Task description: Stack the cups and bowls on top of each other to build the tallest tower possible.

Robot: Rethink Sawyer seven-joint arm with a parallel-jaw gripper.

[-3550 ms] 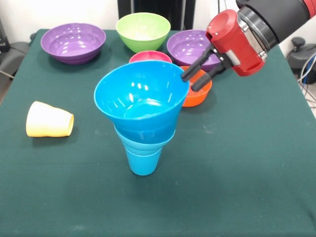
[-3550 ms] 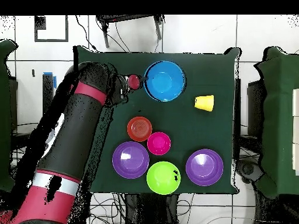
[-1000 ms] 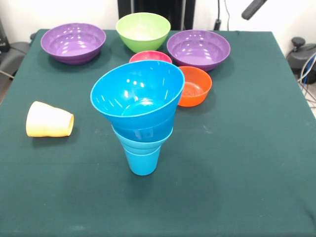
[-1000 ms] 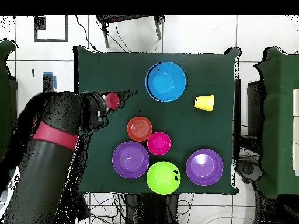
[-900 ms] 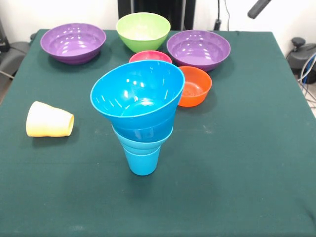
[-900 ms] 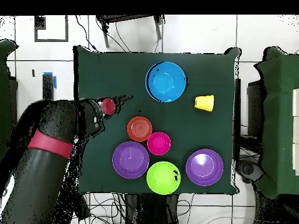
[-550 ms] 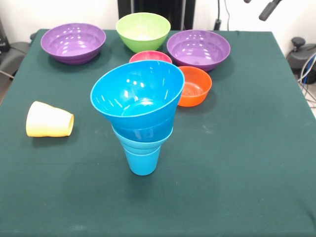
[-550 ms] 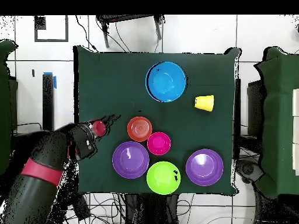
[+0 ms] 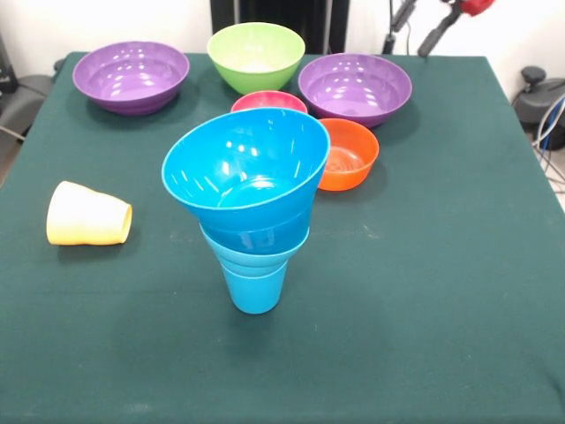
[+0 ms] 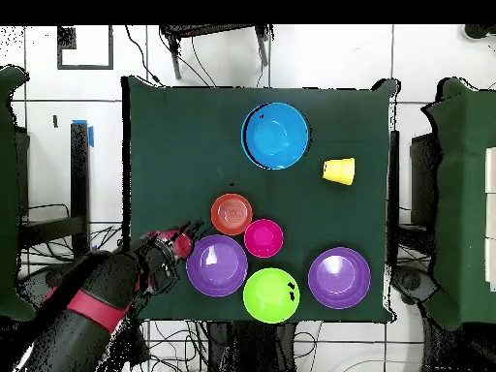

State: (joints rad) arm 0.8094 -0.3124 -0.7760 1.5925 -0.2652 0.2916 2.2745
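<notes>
Front view: gripper [image 9: 417,29] high over the far right edge of the dark green cloth-covered table [image 9: 459,265], fingers spread wide, holding nothing. Overhead view: same gripper [image 10: 191,231] with tips aimed at the bowl cluster, just beside the rim of one glossy purple plastic bowl [image 10: 216,264] and near the small orange plastic bowl [image 10: 232,214].

Mid-table, well apart from the fingers, toward the side opposite the robot: the tower, a sky-blue tapered plastic cup [image 9: 254,287] standing upright, mouth up, with blue plastic bowls nested into it. Long axis vertical, but the wide top blue bowl [image 9: 243,168] seated crooked, rim tipped down toward picture left in the front view.

Loose pieces: second purple bowl [image 9: 131,75], lime green bowl [image 9: 256,53] and pink-red bowl [image 9: 269,102], all upright, mouths up. Pale yellow ridged cup [image 9: 86,215] lying on its side, long axis flat along the table, mouth pointing away from the tower.

Judged nearest for a pick: the purple bowl beside the fingertips, then the orange one; yellow cup farthest away, across the table. Risk, as a guess: tilted top bowl likely to shed anything set on it.
</notes>
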